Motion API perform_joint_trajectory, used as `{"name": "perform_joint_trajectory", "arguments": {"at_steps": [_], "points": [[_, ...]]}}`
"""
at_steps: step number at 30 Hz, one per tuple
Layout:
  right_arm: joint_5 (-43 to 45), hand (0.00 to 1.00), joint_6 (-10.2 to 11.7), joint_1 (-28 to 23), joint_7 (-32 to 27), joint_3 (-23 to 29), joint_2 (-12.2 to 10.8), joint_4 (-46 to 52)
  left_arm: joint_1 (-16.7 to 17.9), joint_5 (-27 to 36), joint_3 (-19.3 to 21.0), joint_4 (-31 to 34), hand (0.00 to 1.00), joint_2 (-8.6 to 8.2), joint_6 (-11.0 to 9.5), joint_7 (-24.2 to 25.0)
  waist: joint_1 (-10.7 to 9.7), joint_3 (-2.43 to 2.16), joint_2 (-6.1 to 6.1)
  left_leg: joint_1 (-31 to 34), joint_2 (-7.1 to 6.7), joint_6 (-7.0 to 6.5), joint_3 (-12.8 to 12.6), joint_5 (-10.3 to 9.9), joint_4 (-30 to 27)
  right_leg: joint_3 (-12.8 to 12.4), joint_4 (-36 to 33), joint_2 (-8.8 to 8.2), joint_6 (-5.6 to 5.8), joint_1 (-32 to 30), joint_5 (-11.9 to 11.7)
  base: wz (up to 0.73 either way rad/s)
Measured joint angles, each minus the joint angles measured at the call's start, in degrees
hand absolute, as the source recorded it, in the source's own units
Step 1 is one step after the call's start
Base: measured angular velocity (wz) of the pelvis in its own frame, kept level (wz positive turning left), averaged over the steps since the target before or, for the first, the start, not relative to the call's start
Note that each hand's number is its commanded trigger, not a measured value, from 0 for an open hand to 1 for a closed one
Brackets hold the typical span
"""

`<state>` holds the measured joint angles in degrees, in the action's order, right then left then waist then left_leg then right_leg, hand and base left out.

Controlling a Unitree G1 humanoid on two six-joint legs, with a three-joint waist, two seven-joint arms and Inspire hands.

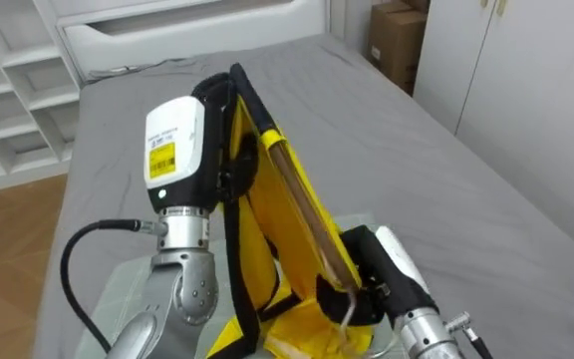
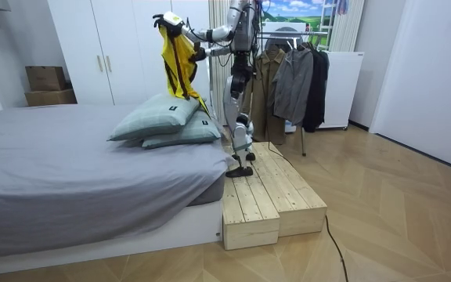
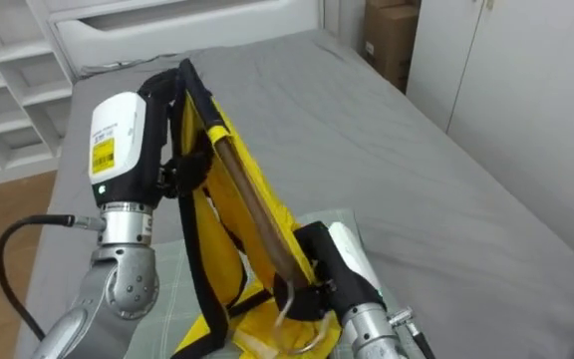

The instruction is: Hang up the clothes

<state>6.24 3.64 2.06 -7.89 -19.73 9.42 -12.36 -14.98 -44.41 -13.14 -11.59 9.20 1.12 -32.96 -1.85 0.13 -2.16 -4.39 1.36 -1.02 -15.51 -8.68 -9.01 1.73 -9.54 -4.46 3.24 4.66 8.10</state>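
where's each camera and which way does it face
Left eye view: robot's head, facing down the grey bed; left hand opens, right hand grips a hanger with a yellow garment.
Right eye view: same head, same hands, slightly rightward.
Room view: across the room, facing the robot on a wooden platform.
All share garment and bed.

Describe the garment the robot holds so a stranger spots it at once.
Above the pillows on the grey bed, the robot holds a garment on a wooden hanger. It is bright yellow with black trim, unlike the dark coats hanging behind.
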Motion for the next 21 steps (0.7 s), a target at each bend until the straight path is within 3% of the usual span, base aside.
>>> {"name": "perform_joint_trajectory", "arguments": {"at_steps": [11,19,21], "points": [[-9.75,1.0,-1.13,-1.4,3.97,3.69,0.64,0.02,5.09,2.29,-0.04,0.0,0.0,1.32,-1.01,0.39,-0.87,0.05,-0.31,-0.39,0.05,0.04,-0.04,-0.02,0.39,0.0,-0.02,0.15,0.0,0.0,0.0,0.0],[-10.33,1.0,-3.76,-1.5,9.44,5.47,1.6,0.02,8.27,2.26,0.02,-0.26,0.0,1.82,-1.03,5.9,-0.98,0.2,0.2,-0.28,0.05,0.1,0.03,-0.06,0.39,0.25,-0.07,0.15,-0.01,-0.01,0.01,0.0],[-10.37,1.0,-3.98,-1.5,9.77,5.8,2.06,0.02,8.85,2.27,0.01,-0.76,0.0,2.38,-0.9,7.44,-0.97,0.52,0.81,-0.18,0.06,0.1,0.05,-0.06,0.36,0.3,-0.05,0.15,-0.01,-0.06,0.01,0.0]]}}
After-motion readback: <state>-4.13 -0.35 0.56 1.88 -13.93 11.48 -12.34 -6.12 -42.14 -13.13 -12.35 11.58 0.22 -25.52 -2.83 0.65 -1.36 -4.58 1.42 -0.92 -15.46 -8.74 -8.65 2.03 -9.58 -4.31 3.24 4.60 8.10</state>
